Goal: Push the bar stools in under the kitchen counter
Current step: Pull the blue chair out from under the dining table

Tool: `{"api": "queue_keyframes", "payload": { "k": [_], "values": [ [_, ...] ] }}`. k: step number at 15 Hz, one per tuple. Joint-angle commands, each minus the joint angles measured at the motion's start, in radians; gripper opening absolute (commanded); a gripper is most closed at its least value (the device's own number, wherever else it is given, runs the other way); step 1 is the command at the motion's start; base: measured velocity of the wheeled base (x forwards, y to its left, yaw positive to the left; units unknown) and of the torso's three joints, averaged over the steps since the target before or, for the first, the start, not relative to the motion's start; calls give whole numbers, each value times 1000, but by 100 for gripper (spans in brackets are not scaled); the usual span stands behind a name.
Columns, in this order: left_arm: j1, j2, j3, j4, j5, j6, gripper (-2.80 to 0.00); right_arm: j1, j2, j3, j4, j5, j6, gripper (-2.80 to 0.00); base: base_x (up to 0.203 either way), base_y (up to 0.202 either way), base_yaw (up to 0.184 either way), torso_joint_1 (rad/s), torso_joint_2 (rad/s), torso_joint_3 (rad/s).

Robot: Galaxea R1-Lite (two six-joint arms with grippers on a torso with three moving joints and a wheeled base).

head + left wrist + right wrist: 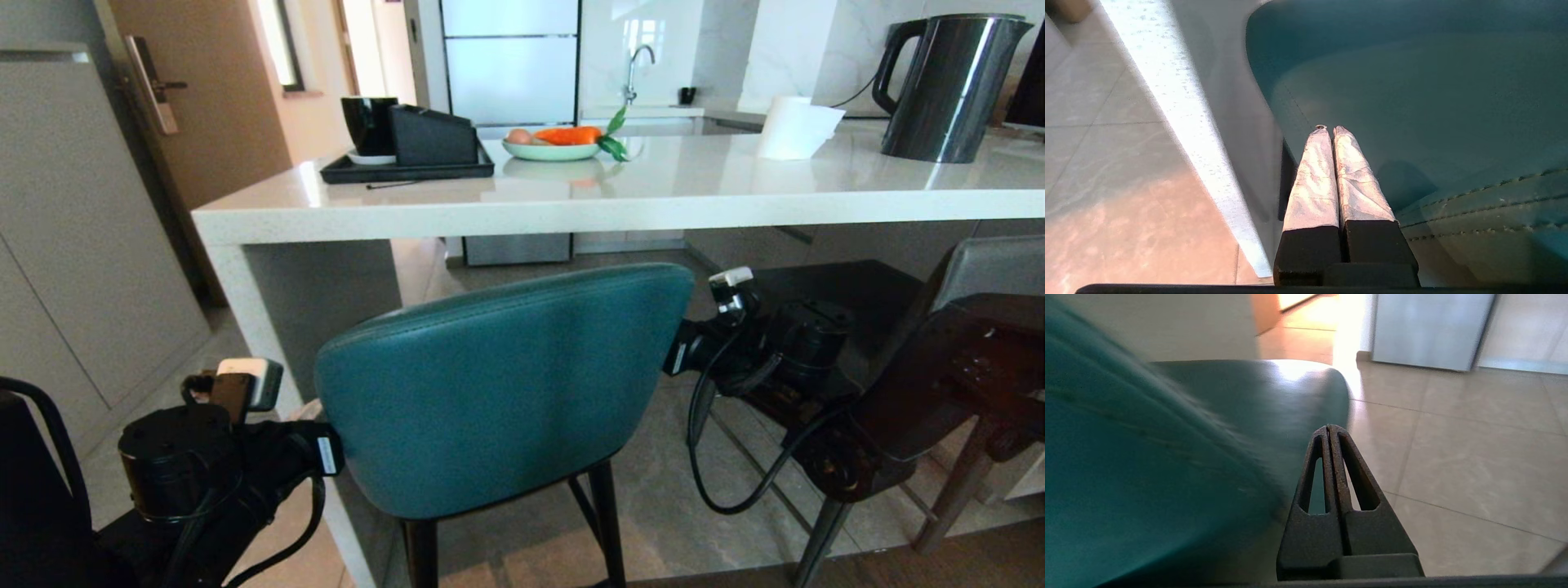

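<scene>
Presently the teal stool [502, 392] stands before the kitchen counter [571, 208], its back between both arms. Left gripper [1329, 130] and right gripper [1329, 428], each pressed together, flank the backrest; the counter lies straight ahead, so the push runs forward.

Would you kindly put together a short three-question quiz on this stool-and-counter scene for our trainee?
1. True or false: both tools are shut.
2. Which stool stands between the two arms? A) teal B) dark grey
3. Fill in: the kettle stands on the ____.

Key:
1. True: the left tool and the right tool both show their fingers pressed together.
2. A: the teal stool sits between the arms; the dark grey stool is off to the right.
3. Counter: the kettle stands on the counter, at its right end.
</scene>
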Motion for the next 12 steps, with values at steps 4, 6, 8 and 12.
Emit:
{"api": "queue_keyframes", "payload": {
  "k": [4, 6, 8, 12],
  "values": [
    [-1, 5, -7, -10, -1, -3, -280, 42, -109, 143, -47, -4, 1, -280, 0, 0, 0, 0, 0, 0],
    [-2, 10, -11, -10, -2, -4, -280, 38, -118, 195, -83, -5, 2, -280, 0, 0, 0, 0, 0, 0],
    [3, 19, -16, -10, -5, -4, -280, 46, -153, 259, -95, -5, 2, -280, 0, 0, 0, 0, 0, 0],
    [11, 38, -62, -10, -11, -3, -280, 53, -207, 329, -98, -10, 3, -280, 0, 0, 0, 0, 0, 0]
  ]
}}
